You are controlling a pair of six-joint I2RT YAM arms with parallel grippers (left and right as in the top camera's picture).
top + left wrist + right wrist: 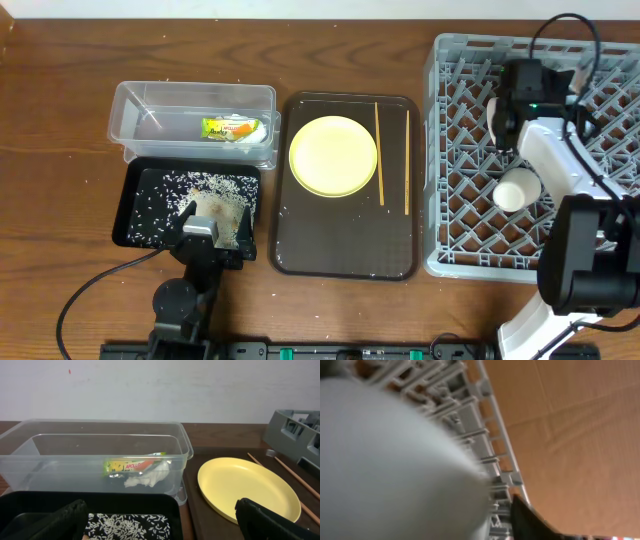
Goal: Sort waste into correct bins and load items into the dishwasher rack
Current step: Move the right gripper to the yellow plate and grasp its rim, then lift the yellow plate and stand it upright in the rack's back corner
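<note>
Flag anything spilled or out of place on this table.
White specks, likely stray rice, dot the near edge of the brown serving tray, outside the tray where the rice pile lies. Nothing looks tipped or damaged.

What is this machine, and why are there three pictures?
It is a robot with two arms, each ending in a claw. One camera looks down from above; one sits on each wrist. On the table: a clear plastic tub holding a printed wrapper and crumpled white tissue, a black tray of loose white rice, a brown tray with a round pale-yellow plate and two wooden chopsticks, and a big grey plastic rack. The left claw is open. The right claw is opening near a small white cup in the rack.
</note>
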